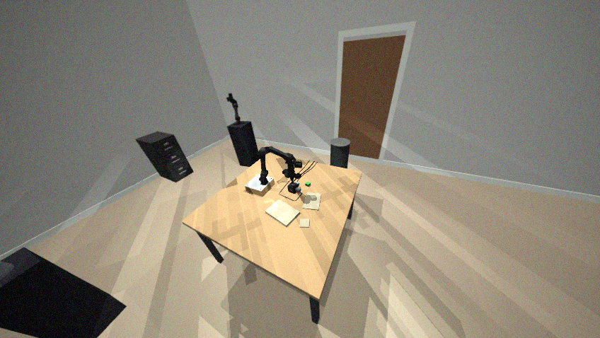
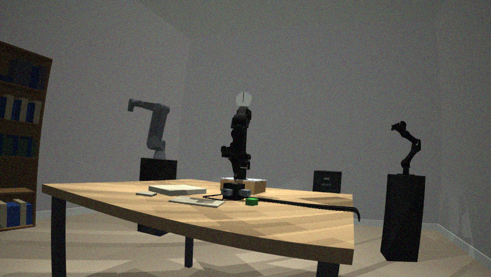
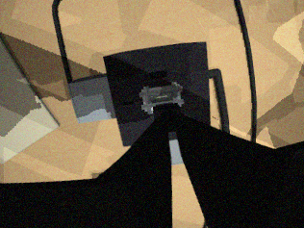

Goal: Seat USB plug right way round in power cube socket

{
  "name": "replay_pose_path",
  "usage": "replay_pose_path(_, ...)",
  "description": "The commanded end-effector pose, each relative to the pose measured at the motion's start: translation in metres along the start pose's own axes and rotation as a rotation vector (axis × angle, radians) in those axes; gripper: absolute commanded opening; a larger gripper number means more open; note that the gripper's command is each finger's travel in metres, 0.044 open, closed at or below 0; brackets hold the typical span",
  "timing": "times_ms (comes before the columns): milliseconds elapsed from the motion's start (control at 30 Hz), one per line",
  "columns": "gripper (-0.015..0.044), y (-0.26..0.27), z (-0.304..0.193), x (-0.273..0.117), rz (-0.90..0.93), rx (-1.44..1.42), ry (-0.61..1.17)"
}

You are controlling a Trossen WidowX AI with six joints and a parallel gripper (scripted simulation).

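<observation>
The black power cube (image 1: 292, 187) (image 2: 233, 191) (image 3: 192, 59) stands on the table, with light grey blocks at its sides. The socket (image 3: 162, 95), with a ragged light grey rim, shows on its top in the wrist view. My gripper (image 1: 293, 179) (image 2: 235, 177) (image 3: 170, 124) points straight down just above the cube's top, its tips at the socket's near edge. The fingers are nearly together, shut on the USB plug, which is mostly hidden by the dark fingers. How deep the plug sits, and which way round, I cannot tell.
Black cables (image 1: 306, 171) (image 2: 302, 204) (image 3: 249, 56) run around the cube and over the table edge. A small green block (image 1: 308, 184) (image 2: 251, 201) lies beside it. A thin pale pad (image 1: 313, 202) (image 2: 206, 202), a thick pale book (image 1: 282, 212) (image 2: 176, 189) and a small pale square (image 1: 304, 223) (image 2: 146, 193) lie nearby.
</observation>
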State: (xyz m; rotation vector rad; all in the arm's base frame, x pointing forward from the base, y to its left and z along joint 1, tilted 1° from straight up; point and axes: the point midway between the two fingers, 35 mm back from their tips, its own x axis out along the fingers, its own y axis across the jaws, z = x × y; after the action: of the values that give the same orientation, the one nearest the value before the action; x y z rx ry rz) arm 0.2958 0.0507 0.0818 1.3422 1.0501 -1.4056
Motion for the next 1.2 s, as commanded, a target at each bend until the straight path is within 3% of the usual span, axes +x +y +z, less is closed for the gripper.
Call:
replay_pose_path(0, 0.0, 0.0006, 0.0006, 0.0008, 0.003, 0.006, -0.005)
replay_pose_path(1167, 0.0, 0.0006, 0.0016, 0.0051, 0.002, 0.013, -0.017)
